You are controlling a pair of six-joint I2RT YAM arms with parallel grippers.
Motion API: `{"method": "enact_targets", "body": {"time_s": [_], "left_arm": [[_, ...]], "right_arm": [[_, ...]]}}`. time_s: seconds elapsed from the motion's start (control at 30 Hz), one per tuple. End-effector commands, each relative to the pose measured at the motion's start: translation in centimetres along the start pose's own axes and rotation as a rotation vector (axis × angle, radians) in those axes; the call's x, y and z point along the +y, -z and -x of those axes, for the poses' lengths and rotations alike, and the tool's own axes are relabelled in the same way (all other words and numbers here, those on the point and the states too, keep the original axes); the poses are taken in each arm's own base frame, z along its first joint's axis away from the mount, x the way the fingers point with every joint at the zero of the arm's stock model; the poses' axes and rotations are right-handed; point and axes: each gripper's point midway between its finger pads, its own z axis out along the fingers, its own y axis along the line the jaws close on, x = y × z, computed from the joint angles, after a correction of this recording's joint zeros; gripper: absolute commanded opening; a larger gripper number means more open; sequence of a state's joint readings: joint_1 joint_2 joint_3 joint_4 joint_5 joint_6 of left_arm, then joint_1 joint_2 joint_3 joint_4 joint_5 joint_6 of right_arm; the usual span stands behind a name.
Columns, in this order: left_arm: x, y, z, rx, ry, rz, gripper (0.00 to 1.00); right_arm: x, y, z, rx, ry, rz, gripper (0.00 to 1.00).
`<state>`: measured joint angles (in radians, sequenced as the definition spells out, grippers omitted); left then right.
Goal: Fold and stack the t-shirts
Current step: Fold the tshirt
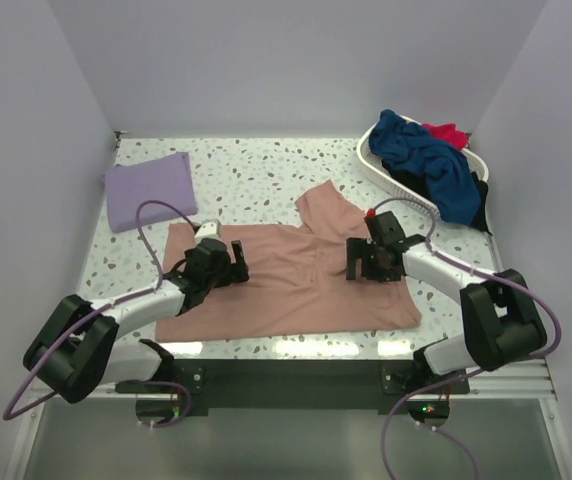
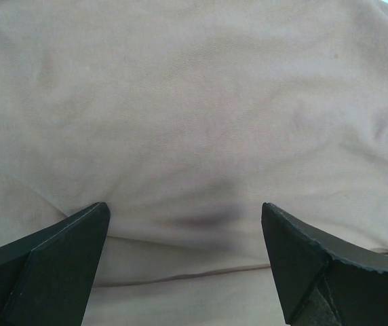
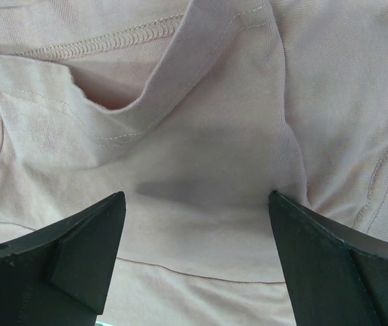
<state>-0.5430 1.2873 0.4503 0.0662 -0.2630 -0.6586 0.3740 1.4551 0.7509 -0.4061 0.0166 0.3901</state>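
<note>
A dusty-pink t-shirt (image 1: 286,285) lies partly folded on the table's middle, one sleeve sticking out at the back. My left gripper (image 1: 228,262) is open over its left part; pink cloth (image 2: 194,122) fills that wrist view between the spread fingers (image 2: 58,258). My right gripper (image 1: 364,262) is open over its right part, near the neckline (image 3: 112,41); a folded edge of the pink cloth (image 3: 201,265) runs between its fingers (image 3: 330,258). A folded lavender t-shirt (image 1: 150,188) lies at the back left. Navy blue (image 1: 426,160), red (image 1: 448,133) and black (image 1: 478,198) shirts lie heaped in the basket.
A white slatted laundry basket (image 1: 368,152) stands at the back right. The speckled table (image 1: 256,175) is walled on the left, back and right. Purple cables loop from both arms.
</note>
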Motion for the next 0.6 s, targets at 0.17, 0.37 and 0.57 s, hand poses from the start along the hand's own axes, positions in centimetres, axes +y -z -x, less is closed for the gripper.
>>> {"method": "enact_targets", "body": {"time_s": [0.17,0.37,0.57], "left_arm": [[2.6,2.7,-3.8,0.124,0.022,0.07,1.0],[0.8,4.2,1.0,0.024,-0.013,0.055,1.0],[0.9,4.9,10.3,-0.124,-0.005,0.126,1.0]], "right_arm": [[-0.5,1.8,-5.4,0.157,-0.063,-0.013,0.9],[-0.1,4.5,-3.1,0.096,-0.007,-0.008,0.9],[1.0,8.0,1.1,-0.018,0.024,0.017,0.91]]}}
